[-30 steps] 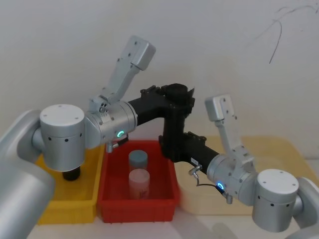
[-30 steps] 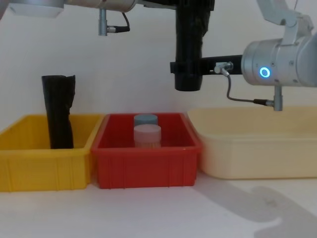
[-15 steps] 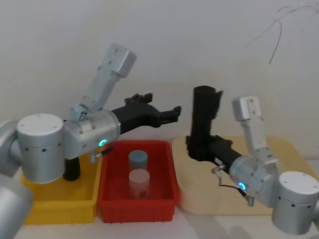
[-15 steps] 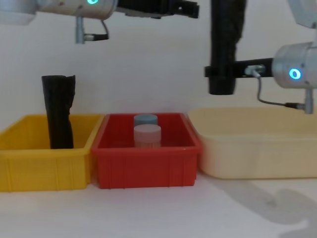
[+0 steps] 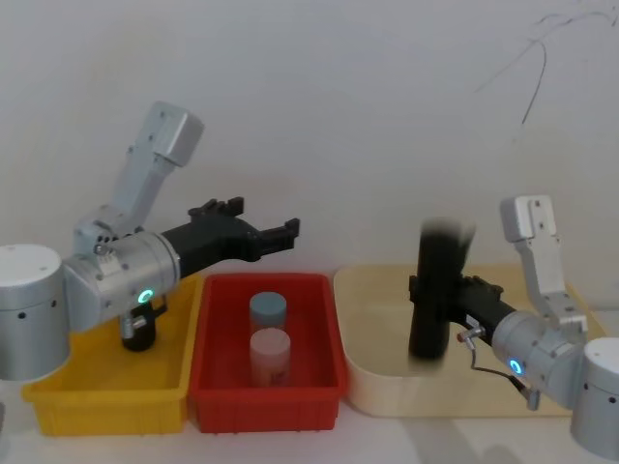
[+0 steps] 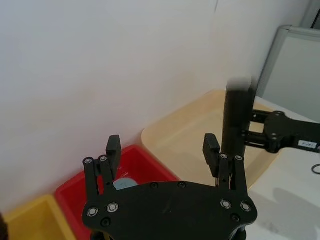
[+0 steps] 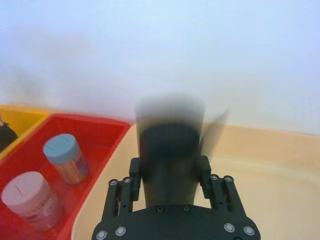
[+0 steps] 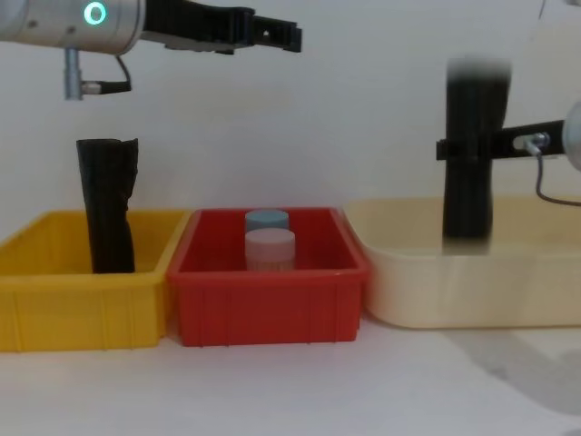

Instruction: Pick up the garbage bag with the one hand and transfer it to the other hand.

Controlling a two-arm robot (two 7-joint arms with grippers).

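A second ago our left gripper [image 6: 162, 150] held the bag [image 8: 469, 200] too. Now it has let go, stands open wide, and has pulled back to the left. Our right gripper [image 7: 169, 170] has just let the bag go. It has carried the bag away from above the red bin [image 8: 272, 300] — to the right and down — so the bag now drops toward the tray [image 8: 508, 291].
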